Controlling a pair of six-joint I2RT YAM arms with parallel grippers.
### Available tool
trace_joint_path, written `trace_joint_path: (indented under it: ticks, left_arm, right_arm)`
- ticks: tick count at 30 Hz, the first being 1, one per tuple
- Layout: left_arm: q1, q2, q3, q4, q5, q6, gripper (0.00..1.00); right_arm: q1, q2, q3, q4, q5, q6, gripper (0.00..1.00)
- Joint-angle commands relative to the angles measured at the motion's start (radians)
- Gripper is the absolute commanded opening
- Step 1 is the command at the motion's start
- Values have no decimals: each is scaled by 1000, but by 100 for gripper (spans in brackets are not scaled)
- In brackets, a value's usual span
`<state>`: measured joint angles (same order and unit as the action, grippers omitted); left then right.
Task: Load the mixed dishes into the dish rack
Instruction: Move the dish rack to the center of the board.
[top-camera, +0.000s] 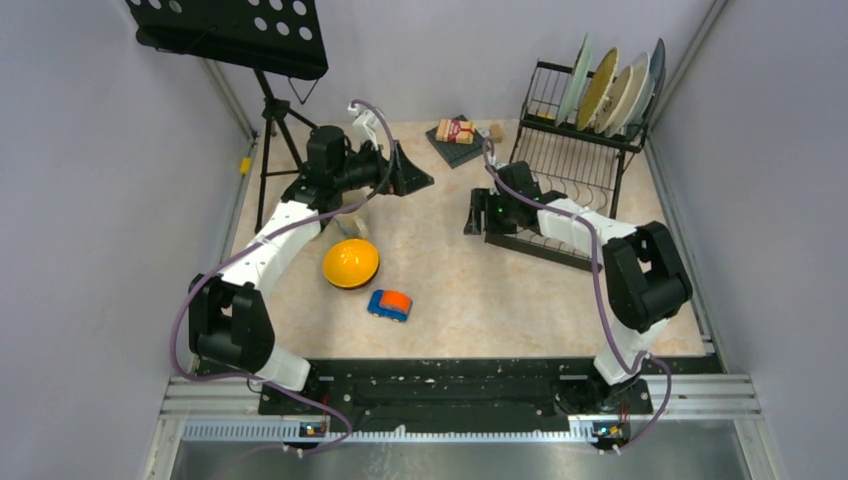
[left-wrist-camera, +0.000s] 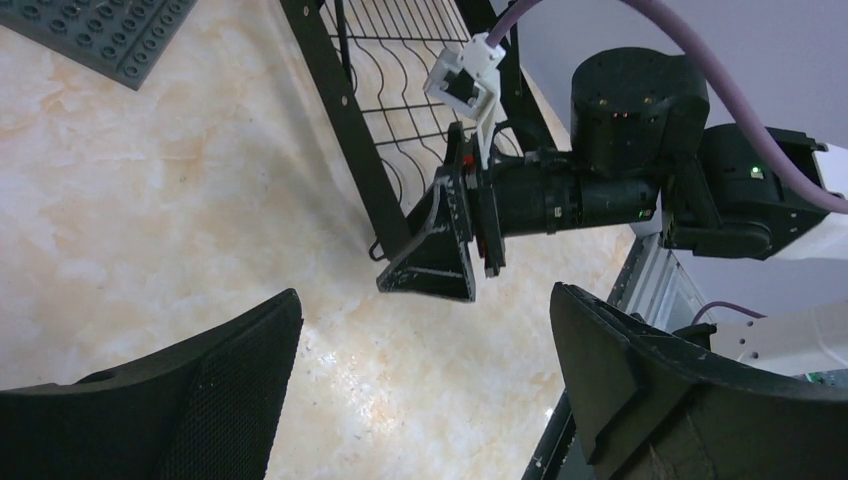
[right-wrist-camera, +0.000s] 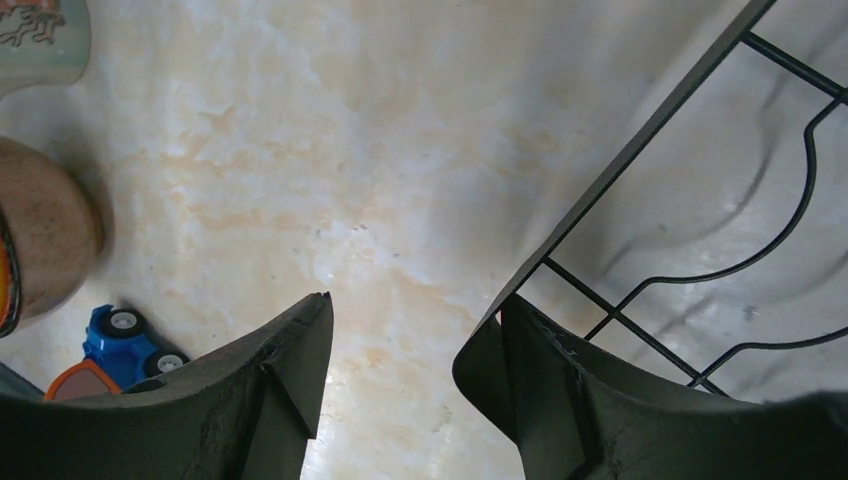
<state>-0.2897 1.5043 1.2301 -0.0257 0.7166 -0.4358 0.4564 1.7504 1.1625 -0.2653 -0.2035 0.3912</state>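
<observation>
**Mia:** From up top, where are the dishes?

**Ben:** Five plates stand on edge in the top part of the dish rack (top-camera: 580, 133), at the far right of the table (top-camera: 470, 290). They are the mint-green plate (top-camera: 576, 78), the yellowish plate (top-camera: 600, 88), the two cream plates (top-camera: 627, 95) and the dark teal plate (top-camera: 656, 62). The orange-yellow bowl (top-camera: 350, 263) sits on the table, left of the middle. The toy car (top-camera: 389, 305) is just beside it.

**Mia:** And the grippers?

**Ben:** The left gripper (top-camera: 413, 178) is over the back of the table. The right gripper (top-camera: 473, 213) is at the rack's near left corner. From here I cannot tell how their fingers stand.

**Mia:** What does the left wrist see?

**Ben:** Its own fingers (left-wrist-camera: 200, 400) are spread wide, with nothing between them. Past them is the right gripper, close by the rack's black frame.

**Mia:** And the right wrist?

**Ben:** Its fingers (right-wrist-camera: 270, 400) are spread too, and they hold nothing. One finger is just beside the rack's edge. At the left are the bowl, the toy car and a bit of the pale green mug (right-wrist-camera: 40, 40).
</observation>
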Motion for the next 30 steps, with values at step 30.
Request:
trace_joint_path:
  ticks: [30]
  left_arm:
    - [-17, -195, 22, -352, -411, 319, 97]
  right_arm:
    - [246, -47, -95, -16, -225, -69, 63]
